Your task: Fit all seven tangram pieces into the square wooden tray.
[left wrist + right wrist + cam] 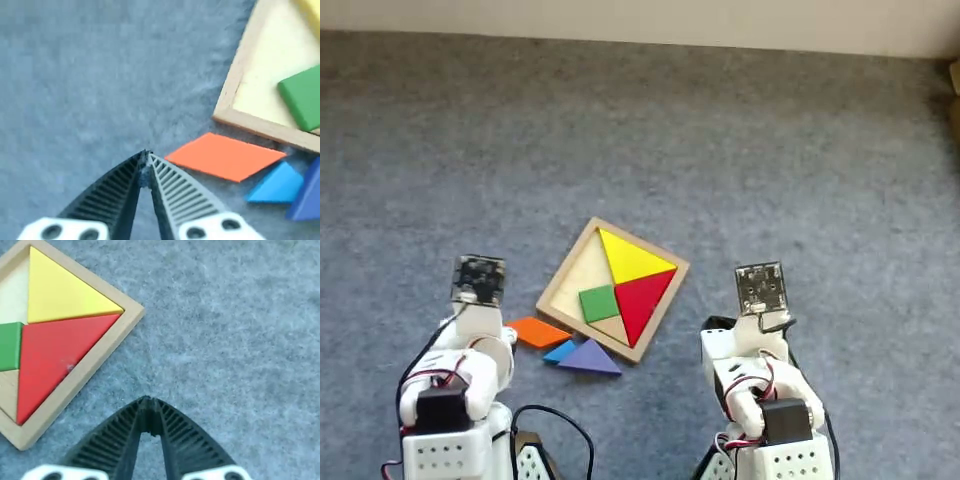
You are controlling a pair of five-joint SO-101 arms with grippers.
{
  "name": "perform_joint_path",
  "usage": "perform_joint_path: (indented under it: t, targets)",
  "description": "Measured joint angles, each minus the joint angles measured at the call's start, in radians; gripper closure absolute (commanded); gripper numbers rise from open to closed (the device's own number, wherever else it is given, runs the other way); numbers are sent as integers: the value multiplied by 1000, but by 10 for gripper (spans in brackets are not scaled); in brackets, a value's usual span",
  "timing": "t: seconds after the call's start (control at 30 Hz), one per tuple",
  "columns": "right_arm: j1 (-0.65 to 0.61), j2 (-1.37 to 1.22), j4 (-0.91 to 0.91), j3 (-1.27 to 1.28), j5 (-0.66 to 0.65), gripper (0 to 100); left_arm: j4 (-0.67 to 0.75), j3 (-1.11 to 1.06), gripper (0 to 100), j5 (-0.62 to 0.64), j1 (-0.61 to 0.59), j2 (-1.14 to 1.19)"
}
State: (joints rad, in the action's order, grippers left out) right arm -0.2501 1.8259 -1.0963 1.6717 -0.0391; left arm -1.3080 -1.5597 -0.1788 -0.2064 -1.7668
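It looked like a robotics lab or office, though little of the room showed. Grey short-piled carpet [720, 130] covered the desk [880, 200], ending at a pale strip [640, 18] along its far edge. The left arm [455, 385] and right arm [760, 385] stood side by side on white bases [445, 455], a cable [565, 418] trailing, a puzzle tray [578, 265] between them.

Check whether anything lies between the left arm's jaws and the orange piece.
Nothing visible does. Only bare carpet separates the shut left jaws from the orange piece; the blue piece lies beyond it.
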Motion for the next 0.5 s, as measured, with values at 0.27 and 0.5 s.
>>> perform_joint_path:
  t: [0.27, 0.5]
  targets:
    - [0, 0, 0, 0, 0, 993, 0, 183, 924, -427, 3, 0]
    - [0, 0, 0, 0, 0, 993, -61, 374, 787, -440, 3, 150]
